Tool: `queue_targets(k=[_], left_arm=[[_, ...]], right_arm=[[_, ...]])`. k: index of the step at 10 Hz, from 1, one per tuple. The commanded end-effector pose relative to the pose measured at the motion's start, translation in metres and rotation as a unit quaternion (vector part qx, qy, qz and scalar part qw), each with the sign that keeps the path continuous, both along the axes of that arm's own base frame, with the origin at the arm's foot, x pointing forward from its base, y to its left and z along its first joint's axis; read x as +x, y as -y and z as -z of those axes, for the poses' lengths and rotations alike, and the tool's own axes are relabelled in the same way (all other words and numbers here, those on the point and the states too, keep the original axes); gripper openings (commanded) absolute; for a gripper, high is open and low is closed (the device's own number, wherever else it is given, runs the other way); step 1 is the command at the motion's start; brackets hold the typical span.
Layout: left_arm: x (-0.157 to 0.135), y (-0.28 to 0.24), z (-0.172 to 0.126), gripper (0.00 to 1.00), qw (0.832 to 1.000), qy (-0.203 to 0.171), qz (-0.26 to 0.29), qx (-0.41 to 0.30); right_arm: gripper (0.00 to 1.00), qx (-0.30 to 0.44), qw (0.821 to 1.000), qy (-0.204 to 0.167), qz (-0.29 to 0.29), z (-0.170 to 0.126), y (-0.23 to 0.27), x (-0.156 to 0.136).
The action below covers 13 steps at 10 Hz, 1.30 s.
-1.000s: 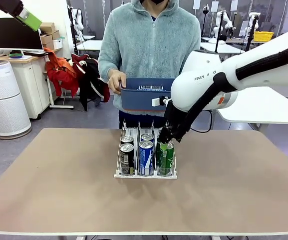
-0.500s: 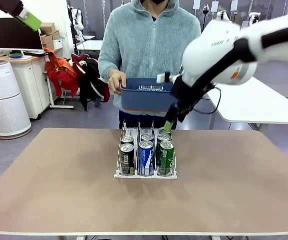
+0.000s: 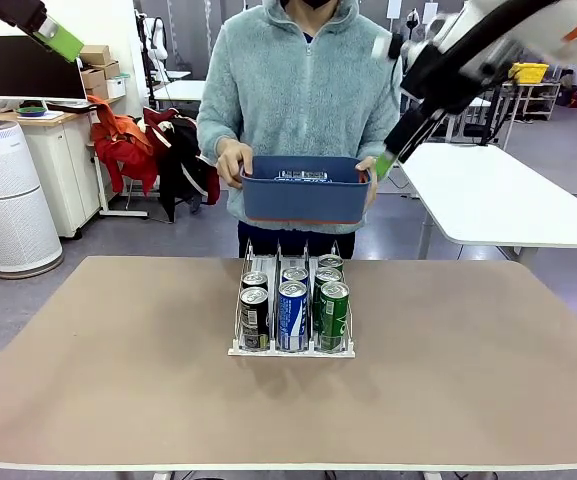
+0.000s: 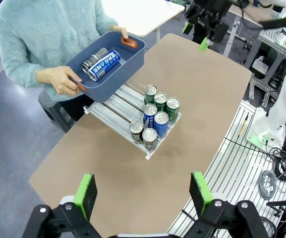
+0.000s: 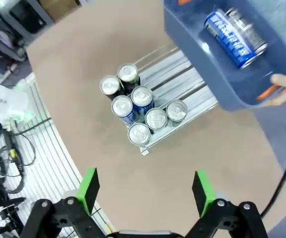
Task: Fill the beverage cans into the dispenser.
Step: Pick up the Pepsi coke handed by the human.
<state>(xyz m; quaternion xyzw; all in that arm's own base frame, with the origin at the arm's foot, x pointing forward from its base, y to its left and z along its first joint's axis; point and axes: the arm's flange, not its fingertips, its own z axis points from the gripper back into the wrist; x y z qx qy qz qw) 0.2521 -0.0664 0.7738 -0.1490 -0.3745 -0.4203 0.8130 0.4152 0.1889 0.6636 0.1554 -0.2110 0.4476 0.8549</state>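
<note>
1. Slim aluminium beverage cans [image 3: 292,305] are standing in the clear three-lane wire dispenser [image 3: 290,351]; a person is holding a dark-blue plastic bin [image 3: 303,200] behind.
2. The left gripper [image 4: 143,192] is hanging wide open, empty.
3. The right gripper [image 5: 145,191] is gaping empty above them.

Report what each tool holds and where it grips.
Nothing: the left tool and the right tool both hang open and empty.

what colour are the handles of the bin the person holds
Orange, on the dark-blue plastic bin; clearest in left wrist view.
</note>
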Motion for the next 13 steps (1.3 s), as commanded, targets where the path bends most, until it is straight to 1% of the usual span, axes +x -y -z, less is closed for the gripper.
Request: queue_targets(k=[1, 2, 4, 6, 7, 9, 10, 11, 13], left_arm=[[0.0, -0.001, 0.002, 1.0, 1.0, 0.002, 0.002, 0.003], [0.0, -0.001, 0.002, 1.0, 1.0, 0.002, 0.002, 0.003], [0.0, -0.001, 0.002, 1.0, 1.0, 0.002, 0.002, 0.003], [0.0, -0.001, 0.002, 1.0, 1.0, 0.002, 0.002, 0.003], [0.0, -0.001, 0.002, 1.0, 1.0, 0.002, 0.002, 0.003], [0.0, -0.001, 0.002, 1.0, 1.0, 0.002, 0.002, 0.003], [0.0, -0.001, 0.002, 1.0, 1.0, 0.002, 0.002, 0.003], [0.0, -0.001, 0.002, 1.0, 1.0, 0.002, 0.002, 0.003], [0.0, -0.001, 0.002, 1.0, 1.0, 0.002, 0.002, 0.003]], right_arm=[[1.0, 0.038, 0.999, 0.008, 0.01, -0.017, 0.016, -0.021], [1.0, 0.039, 0.999, 0.01, 0.015, -0.033, 0.026, -0.033], [1.0, 0.051, 0.998, -0.009, 0.027, -0.062, 0.045, -0.054], [1.0, 0.051, 0.998, 0.009, 0.042, -0.088, 0.06, -0.07], [1.0, 0.042, 0.997, 0.031, 0.054, -0.099, 0.071, -0.081], [1.0, 0.04, 0.996, 0.047, 0.07, -0.111, 0.09, -0.09], [1.0, 0.045, 0.994, 0.048, 0.088, -0.115, 0.104, -0.09], [1.0, 0.059, 0.992, 0.05, 0.096, -0.115, 0.117, -0.09], [1.0, 0.07, 0.99, 0.066, 0.107, -0.12, 0.133, -0.093]])
